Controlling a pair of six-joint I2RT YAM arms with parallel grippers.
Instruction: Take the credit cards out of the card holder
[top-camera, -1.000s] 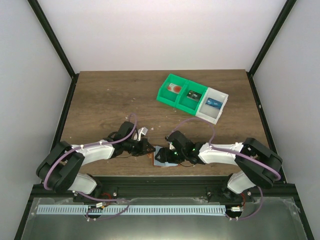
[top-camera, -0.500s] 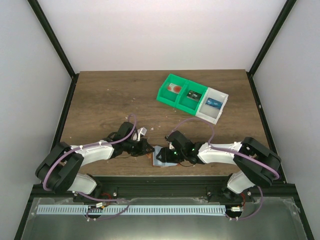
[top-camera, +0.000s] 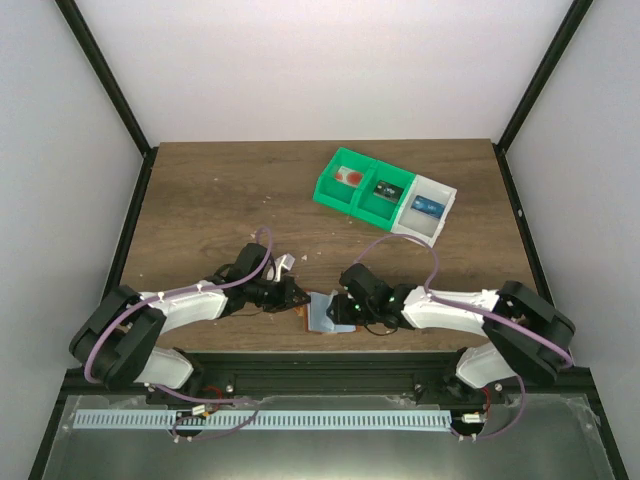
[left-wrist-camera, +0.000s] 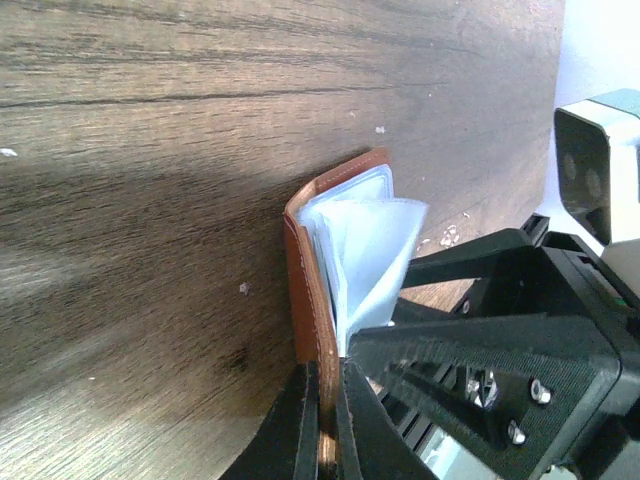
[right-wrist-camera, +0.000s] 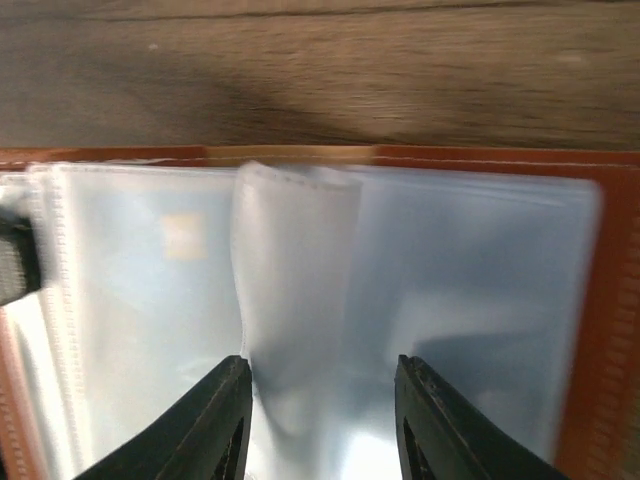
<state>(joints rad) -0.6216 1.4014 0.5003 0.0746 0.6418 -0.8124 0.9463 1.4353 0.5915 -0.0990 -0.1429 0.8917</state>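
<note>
Compartment trays (top-camera: 326, 192) stand well apart from the card holder (top-camera: 322, 312).

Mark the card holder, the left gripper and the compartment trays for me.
card holder (left-wrist-camera: 301, 270): left wrist view, on its reddish-brown cover.
left gripper (left-wrist-camera: 322, 385): left wrist view, between the fingertips clamped on the cover's edge.
compartment trays (top-camera: 350, 210): top view, on the green near wall.

A robot test cell in a laboratory — a left arm (top-camera: 190, 303) and a right arm (top-camera: 450, 308), looped in purple cable, are bolted to a black rail (top-camera: 320, 362) at the edge of a wood-grain table (top-camera: 220, 200), boxed in by plain white panels (top-camera: 320, 70) and black frame struts (top-camera: 105, 75).
</note>
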